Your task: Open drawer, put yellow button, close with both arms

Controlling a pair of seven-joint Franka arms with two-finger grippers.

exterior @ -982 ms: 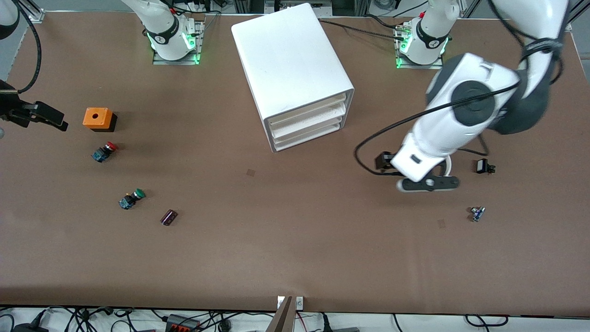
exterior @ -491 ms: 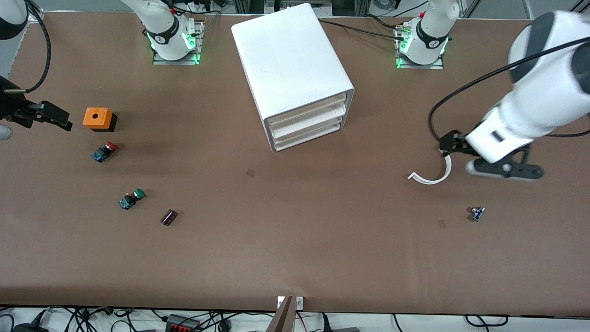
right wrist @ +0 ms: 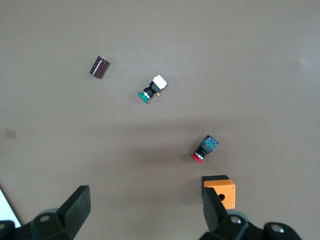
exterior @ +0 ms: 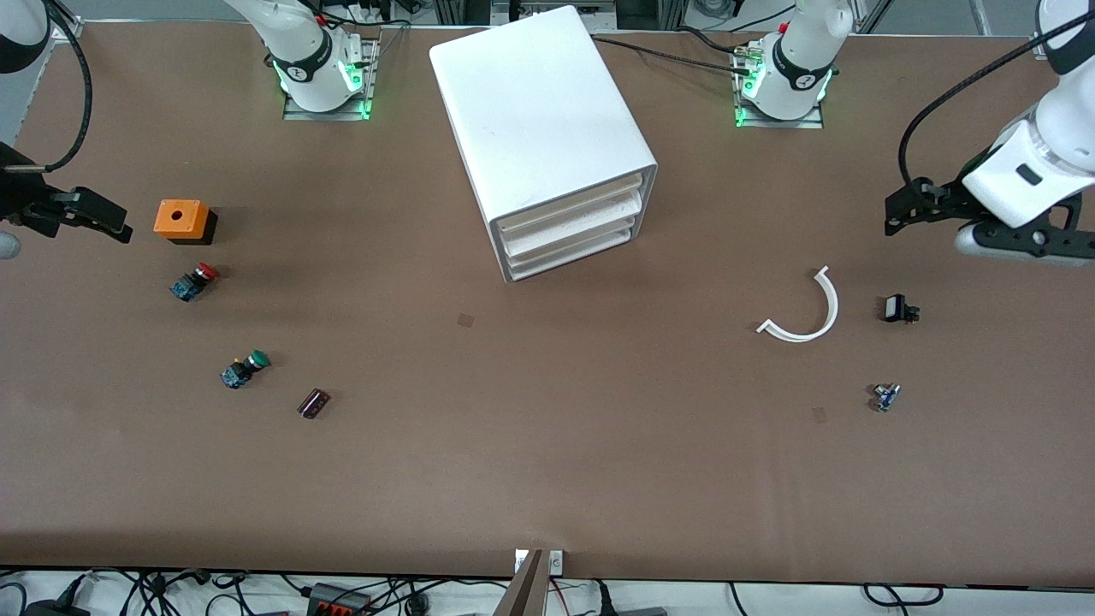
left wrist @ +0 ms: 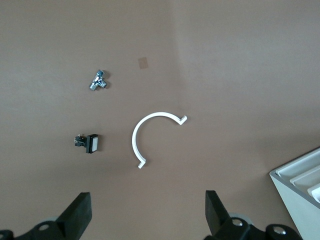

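Note:
The white cabinet [exterior: 539,111] stands at the table's middle, its three drawers all closed; the drawer [exterior: 569,203] is the topmost one. The yellow button is out of view in every frame. My left gripper [exterior: 1022,244] hangs open and empty over the table at the left arm's end; its fingers [left wrist: 76,214] stand wide apart above bare tabletop. My right gripper [right wrist: 145,210] is also open and empty, up over the right arm's end beside an orange box [right wrist: 220,189]. In the front view it is mostly cut off at the edge.
Toward the right arm's end lie the orange box [exterior: 181,220], a red-capped button [exterior: 193,281], a green-capped button [exterior: 244,370] and a dark cylinder [exterior: 313,403]. Toward the left arm's end lie a white curved strip [exterior: 808,312], a black-and-white part [exterior: 897,308] and a small metal part [exterior: 885,396].
The left arm has swung away from over the white curved strip toward its own end of the table, uncovering the strip and the black-and-white part. The right arm has barely moved.

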